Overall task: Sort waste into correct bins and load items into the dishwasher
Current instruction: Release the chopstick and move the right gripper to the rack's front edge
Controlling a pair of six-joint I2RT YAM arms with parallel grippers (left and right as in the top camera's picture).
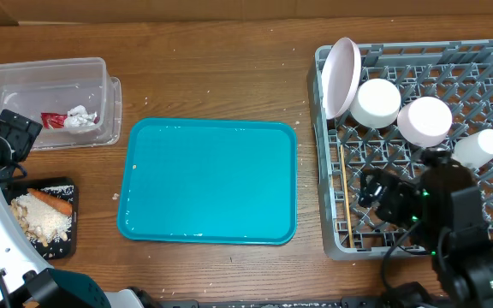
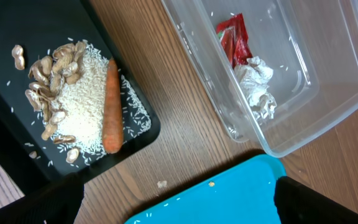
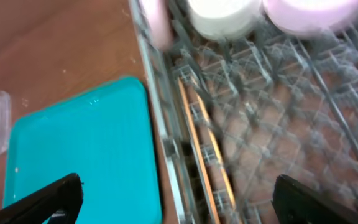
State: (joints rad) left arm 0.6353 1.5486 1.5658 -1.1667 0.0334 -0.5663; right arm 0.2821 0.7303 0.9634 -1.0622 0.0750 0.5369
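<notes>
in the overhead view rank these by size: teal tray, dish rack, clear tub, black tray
1. dish rack, though an arm covers part of it
2. teal tray
3. clear tub
4. black tray, partly hidden but clearly the smallest

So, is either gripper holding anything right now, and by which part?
Nothing is held. The left gripper and the right gripper both stand wide open, with nothing between the jaws.
</notes>
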